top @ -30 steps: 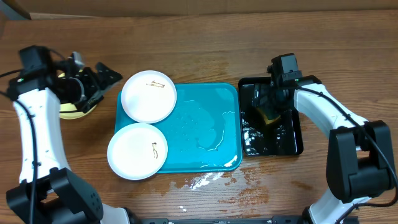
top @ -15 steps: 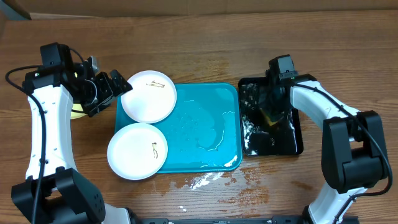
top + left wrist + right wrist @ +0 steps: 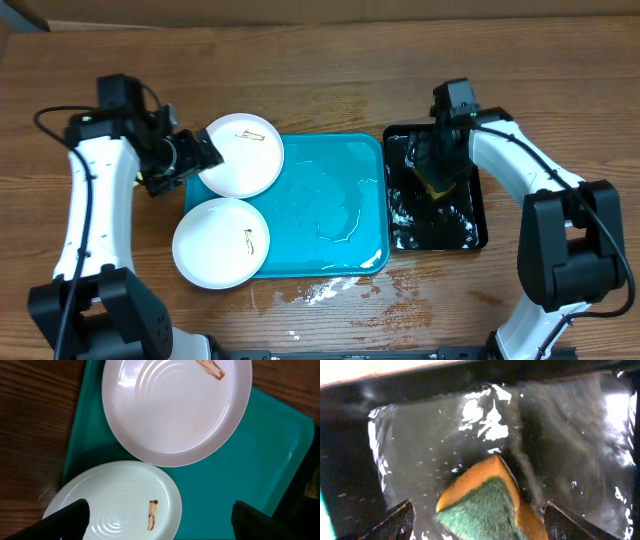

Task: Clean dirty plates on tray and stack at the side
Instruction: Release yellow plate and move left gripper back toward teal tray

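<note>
Two white dirty plates lie on the left of the turquoise tray. The upper plate has a brown smear near its far rim. The lower plate has a smear right of centre. My left gripper is open and empty, hovering at the upper plate's left edge. My left arm mostly hides the pale yellow-green plate, which lies left of the tray. My right gripper is open over an orange sponge with a green scouring face, its fingers on either side of it.
The narrow black tray with soapy water stands right of the turquoise tray. Water pools on the turquoise tray's middle. Foam and wet patches lie on the wooden table in front of it.
My left arm has swung right, away from the yellow-green plate, to the upper white plate's edge. My right gripper has stayed over the sponge in the black tray, shifting only slightly.
</note>
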You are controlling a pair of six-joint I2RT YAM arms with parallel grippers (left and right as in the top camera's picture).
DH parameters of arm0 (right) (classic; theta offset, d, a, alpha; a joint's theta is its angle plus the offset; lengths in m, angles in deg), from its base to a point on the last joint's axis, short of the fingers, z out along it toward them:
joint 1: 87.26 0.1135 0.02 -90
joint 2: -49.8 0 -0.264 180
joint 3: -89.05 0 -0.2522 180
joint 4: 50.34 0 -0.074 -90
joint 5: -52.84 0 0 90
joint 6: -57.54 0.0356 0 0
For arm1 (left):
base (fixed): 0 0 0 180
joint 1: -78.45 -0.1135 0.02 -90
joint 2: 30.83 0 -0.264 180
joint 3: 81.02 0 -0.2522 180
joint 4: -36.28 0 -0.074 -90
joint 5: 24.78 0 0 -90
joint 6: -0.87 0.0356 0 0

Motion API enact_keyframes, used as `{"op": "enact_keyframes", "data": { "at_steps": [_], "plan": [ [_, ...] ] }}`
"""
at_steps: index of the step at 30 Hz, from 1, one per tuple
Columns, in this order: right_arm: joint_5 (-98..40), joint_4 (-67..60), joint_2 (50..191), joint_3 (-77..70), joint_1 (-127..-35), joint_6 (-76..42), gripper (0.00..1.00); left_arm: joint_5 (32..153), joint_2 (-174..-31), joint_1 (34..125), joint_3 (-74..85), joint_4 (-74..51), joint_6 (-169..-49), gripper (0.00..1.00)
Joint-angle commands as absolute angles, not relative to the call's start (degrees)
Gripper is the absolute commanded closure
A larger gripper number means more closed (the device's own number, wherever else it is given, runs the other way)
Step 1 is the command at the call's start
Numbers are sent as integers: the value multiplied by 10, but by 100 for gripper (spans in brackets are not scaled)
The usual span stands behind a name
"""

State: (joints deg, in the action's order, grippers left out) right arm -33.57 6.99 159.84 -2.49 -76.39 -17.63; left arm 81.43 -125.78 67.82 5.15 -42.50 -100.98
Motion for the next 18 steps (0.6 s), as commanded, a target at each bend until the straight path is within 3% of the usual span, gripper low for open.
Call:
{"op": "enact_keyframes", "data": {
  "at_steps": [1,9,18],
  "plan": [
    [-340,95,1574,2,-766,-174,16,764,-1261,703,79,-409,-1020,9],
    [-341,149,1574,1,-766,-175,16,688,-1260,718,119,-332,-1044,9],
    [-340,203,1574,1,-766,-175,15,625,-1260,701,117,-405,-1054,15]
  ]
}}
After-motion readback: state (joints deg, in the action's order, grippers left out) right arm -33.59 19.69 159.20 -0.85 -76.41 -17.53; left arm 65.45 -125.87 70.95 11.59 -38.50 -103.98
